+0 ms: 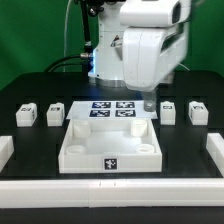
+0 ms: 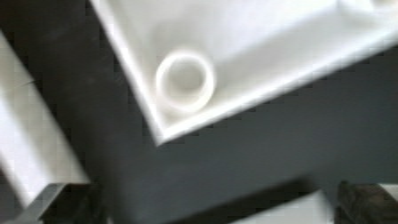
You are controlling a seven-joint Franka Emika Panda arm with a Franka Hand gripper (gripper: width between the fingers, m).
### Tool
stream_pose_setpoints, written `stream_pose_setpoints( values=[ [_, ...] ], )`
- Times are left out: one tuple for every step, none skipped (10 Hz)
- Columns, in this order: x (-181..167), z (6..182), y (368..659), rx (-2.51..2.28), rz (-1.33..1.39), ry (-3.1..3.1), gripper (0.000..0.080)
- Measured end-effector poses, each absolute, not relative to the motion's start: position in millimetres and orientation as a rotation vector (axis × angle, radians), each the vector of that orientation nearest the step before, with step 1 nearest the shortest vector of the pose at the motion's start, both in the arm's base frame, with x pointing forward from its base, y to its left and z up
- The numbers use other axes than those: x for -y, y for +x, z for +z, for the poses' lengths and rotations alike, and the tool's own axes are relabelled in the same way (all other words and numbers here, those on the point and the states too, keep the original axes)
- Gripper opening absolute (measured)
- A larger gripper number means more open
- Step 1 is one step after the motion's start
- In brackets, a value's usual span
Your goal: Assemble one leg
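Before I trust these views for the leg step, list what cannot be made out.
Gripper: exterior view, mostly hidden under the white arm housing.
Four legs: markers too small in the exterior view; absent from the wrist view.
Tray: wrist view, blurred, only one corner inside the frame.

The tray-like piece [image 1: 85, 160] is sitting mid-table, with the marker board [image 1: 100, 111] lying just behind it. Two legs [image 1: 27, 115] are standing toward the exterior view's left edge and two toward its right.
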State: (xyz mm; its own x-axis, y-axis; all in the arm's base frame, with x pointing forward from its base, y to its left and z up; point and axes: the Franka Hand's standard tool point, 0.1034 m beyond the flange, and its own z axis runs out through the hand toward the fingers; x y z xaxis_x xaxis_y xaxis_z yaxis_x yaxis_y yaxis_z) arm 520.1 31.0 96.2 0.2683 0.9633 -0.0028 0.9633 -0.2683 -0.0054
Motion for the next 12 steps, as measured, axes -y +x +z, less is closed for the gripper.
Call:
stream_pose_setpoints(
  values=[
    [-12, 81.0, 490, 2.024, 0.034, -2.378, 0.065],
    [1, 68.6, 473, 2.138, 0.033, -2.266, 0.065],
    [12, 55.0, 453, 2.218, 0.037, -2.171, 0.065],
    [19, 42.5, 440, 2.288, 0.042, -2.073, 0.065],
    [23, 30.4, 434, 2.255, 0.032, -2.103, 0.065],
    [27, 20.7, 430, 2.254, 0.038, -2.087, 0.065],
    [34, 12.3, 430, 2.261, 0.042, -2.061, 0.065],
    [41, 7.7, 430, 2.259, 0.036, -2.059, 0.065],
    [41, 7.9, 430, 2.239, 0.037, -2.081, 0.065],
    [41, 7.3, 430, 2.238, 0.038, -2.08, 0.052],
    [42, 7.0, 430, 2.237, 0.039, -2.08, 0.052],
    [42, 6.8, 429, 2.236, 0.039, -2.081, 0.037]
  ],
)
